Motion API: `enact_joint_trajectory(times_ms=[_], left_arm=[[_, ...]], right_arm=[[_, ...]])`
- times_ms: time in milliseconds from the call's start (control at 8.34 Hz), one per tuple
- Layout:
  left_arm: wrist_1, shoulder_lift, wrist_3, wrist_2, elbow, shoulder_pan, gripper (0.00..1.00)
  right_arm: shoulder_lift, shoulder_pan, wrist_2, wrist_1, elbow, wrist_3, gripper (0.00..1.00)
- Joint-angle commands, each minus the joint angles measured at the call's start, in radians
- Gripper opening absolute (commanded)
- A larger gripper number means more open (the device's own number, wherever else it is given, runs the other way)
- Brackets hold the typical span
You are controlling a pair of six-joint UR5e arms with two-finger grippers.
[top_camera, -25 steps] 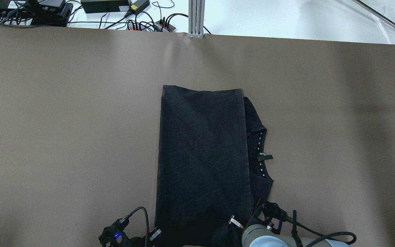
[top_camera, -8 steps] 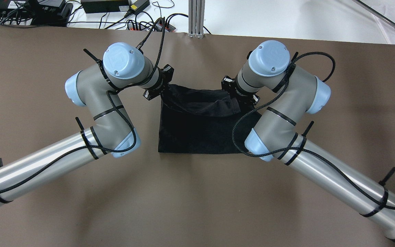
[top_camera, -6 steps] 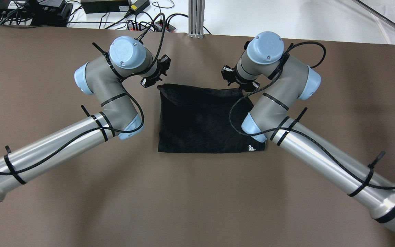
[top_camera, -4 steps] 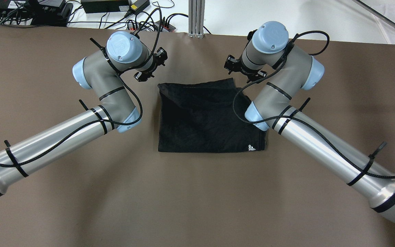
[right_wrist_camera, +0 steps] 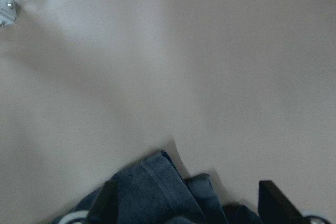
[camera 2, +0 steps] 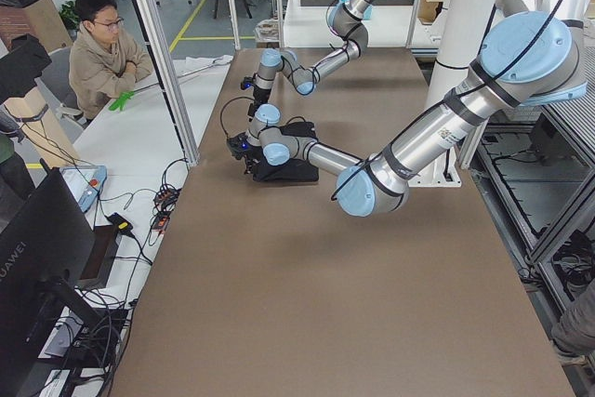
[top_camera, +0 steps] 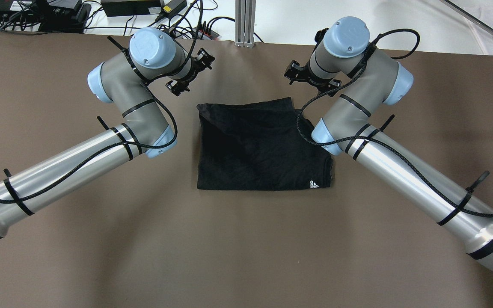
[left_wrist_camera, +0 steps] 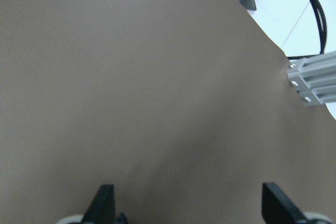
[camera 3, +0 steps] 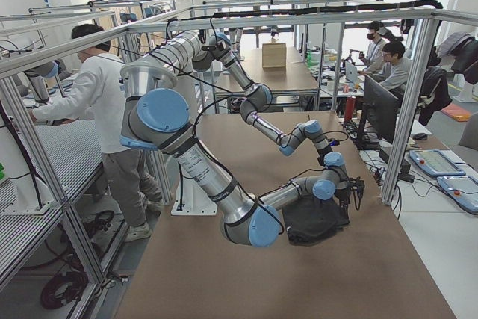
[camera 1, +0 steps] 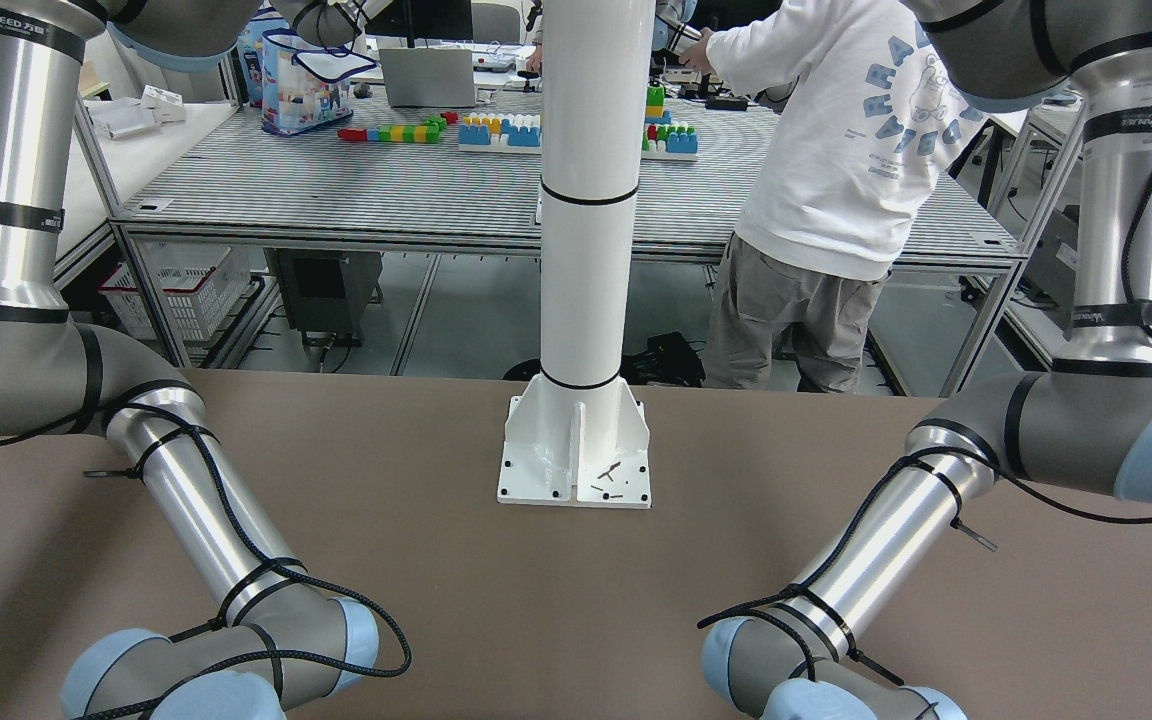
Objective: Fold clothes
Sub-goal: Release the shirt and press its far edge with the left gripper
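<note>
The black clothes (top_camera: 263, 145) lie folded in half as a rough rectangle in the middle of the brown table, with a small white logo at the near right corner. The far edge is a little rumpled. My left gripper (top_camera: 191, 73) hangs open just beyond the far left corner and touches nothing. In the left wrist view its fingers (left_wrist_camera: 105, 205) are spread over bare table. My right gripper (top_camera: 311, 78) hangs open beyond the far right corner. The right wrist view shows the clothes' corner (right_wrist_camera: 157, 192) below that gripper (right_wrist_camera: 189, 200), with nothing held.
An aluminium post (top_camera: 245, 23), power strips and cables (top_camera: 178, 28) sit along the far table edge. The white pillar's base plate (camera 1: 576, 455) stands at the robot's side. A person in a white sweatshirt (camera 1: 836, 150) stands behind it. Bare brown table surrounds the clothes.
The long flat clothes were folded: both grippers carried the near end over to the far edge. Both grippers then let go and drew up and away past the far corners.
</note>
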Motion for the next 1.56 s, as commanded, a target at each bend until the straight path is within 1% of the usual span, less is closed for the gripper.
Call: enact_joint_trajectory(times_ms=[0, 120, 240, 360, 480, 600, 719, 839, 959, 1199, 1439], left_arm=[[0.012, -0.008, 0.031, -0.068, -0.075, 0.032, 1.0], [0.007, -0.025, 0.013, -0.04, -0.073, 0.076, 1.0], [-0.019, -0.03, 0.0, 0.058, -0.072, 0.136, 1.0], [-0.055, -0.039, -0.001, 0.107, -0.064, 0.184, 1.0], [-0.08, -0.068, -0.003, 0.132, -0.019, 0.205, 1.0], [-0.229, -0.106, -0.009, 0.189, 0.118, 0.225, 1.0], [-0.337, -0.129, -0.011, 0.206, 0.229, 0.229, 1.0], [-0.341, -0.187, -0.009, 0.209, 0.314, 0.224, 1.0], [-0.346, -0.212, -0.009, 0.211, 0.371, 0.209, 1.0], [-0.387, -0.212, -0.001, 0.189, 0.439, 0.129, 1.0], [-0.387, -0.212, 0.041, 0.174, 0.466, 0.095, 1.0]], right_arm=[[-0.006, 0.001, 0.001, 0.0, 0.003, -0.019, 0.94], [-0.01, 0.001, 0.001, 0.0, 0.005, -0.02, 0.94], [-0.013, 0.001, 0.001, 0.0, 0.006, -0.02, 0.94], [-0.015, 0.001, 0.001, 0.0, 0.008, -0.02, 0.94], [-0.021, 0.001, 0.001, 0.0, 0.01, -0.02, 0.94], [-0.035, 0.001, 0.001, 0.0, 0.01, -0.023, 0.94], [-0.042, 0.001, 0.001, 0.0, 0.013, -0.023, 0.94], [-0.05, 0.001, 0.001, 0.0, 0.013, -0.023, 0.94], [-0.059, 0.001, 0.001, 0.002, 0.014, -0.023, 0.94], [-0.067, 0.001, 0.001, 0.008, 0.014, -0.023, 0.94], [-0.072, 0.001, 0.001, 0.008, 0.014, -0.023, 0.94]])
